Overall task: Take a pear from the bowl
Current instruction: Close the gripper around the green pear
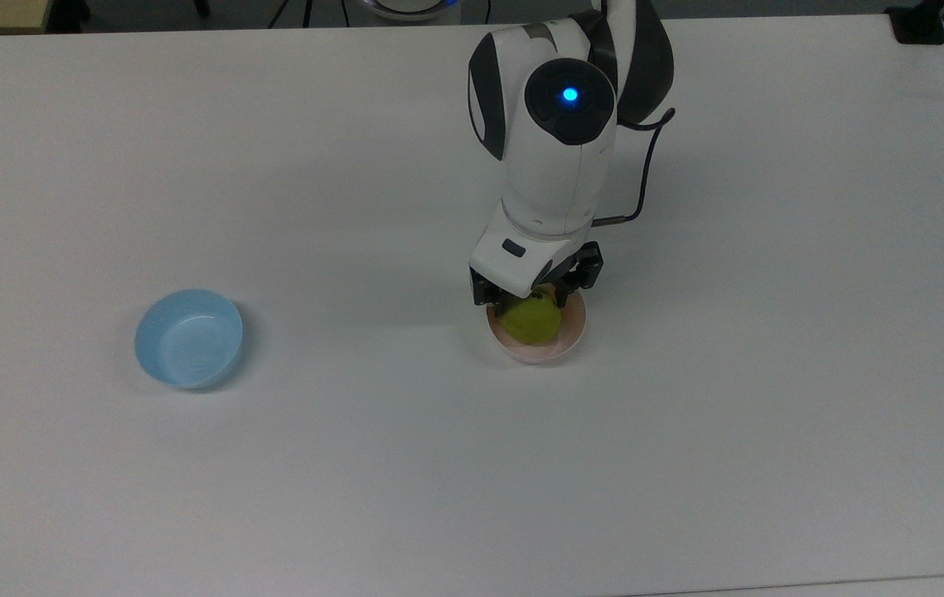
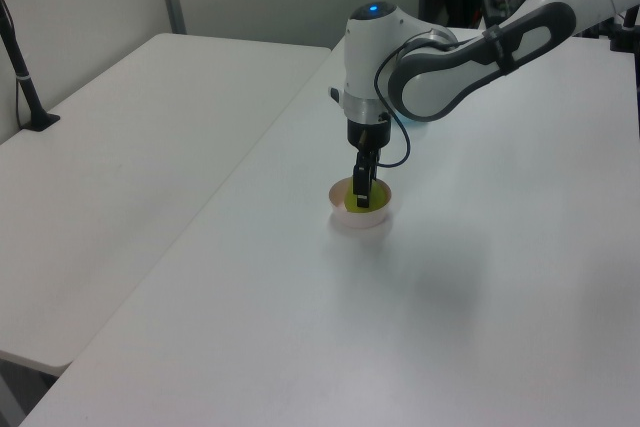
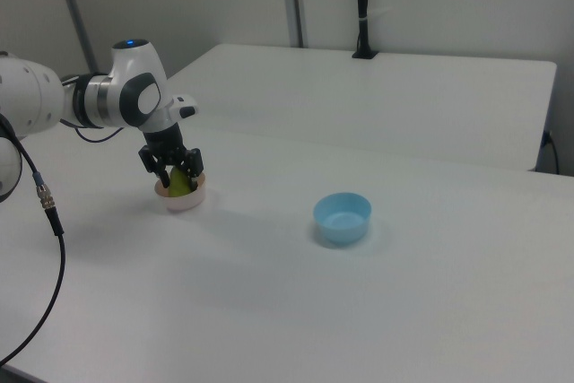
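A yellow-green pear (image 1: 531, 323) (image 2: 361, 203) (image 3: 180, 185) stands in the pale pink bowl (image 1: 576, 328) (image 2: 373, 219) (image 3: 185, 203) near the table's middle. My gripper (image 1: 528, 300) (image 2: 362, 191) (image 3: 176, 170) has come down from above into the bowl. It is open, with one finger on each side of the pear's upper part. The wrist hides the pear's stem in the top view. Whether the fingers touch the fruit I cannot tell.
A light blue bowl (image 1: 188, 337) (image 3: 342, 217) sits with nothing in it at the top view's left, well apart from the pink one. The white table (image 1: 770, 414) spreads wide around both. A second white table (image 2: 120, 177) stands alongside, with a black pole (image 3: 361, 6) on it.
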`<state>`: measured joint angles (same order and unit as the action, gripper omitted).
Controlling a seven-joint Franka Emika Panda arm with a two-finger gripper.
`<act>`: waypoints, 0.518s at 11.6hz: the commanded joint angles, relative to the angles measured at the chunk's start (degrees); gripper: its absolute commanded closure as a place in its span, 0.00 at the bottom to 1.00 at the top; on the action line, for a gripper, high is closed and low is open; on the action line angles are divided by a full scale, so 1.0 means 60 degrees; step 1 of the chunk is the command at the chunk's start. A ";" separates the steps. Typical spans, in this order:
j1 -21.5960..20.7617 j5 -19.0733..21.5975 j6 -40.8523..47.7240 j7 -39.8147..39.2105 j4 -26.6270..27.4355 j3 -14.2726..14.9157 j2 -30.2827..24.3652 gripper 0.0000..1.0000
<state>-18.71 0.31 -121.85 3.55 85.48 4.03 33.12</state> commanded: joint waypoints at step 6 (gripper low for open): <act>-0.0046 -0.0009 0.0753 0.0667 -0.0141 0.0047 -0.1503 0.59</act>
<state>-18.78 -0.10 -120.39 5.35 83.29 4.06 30.12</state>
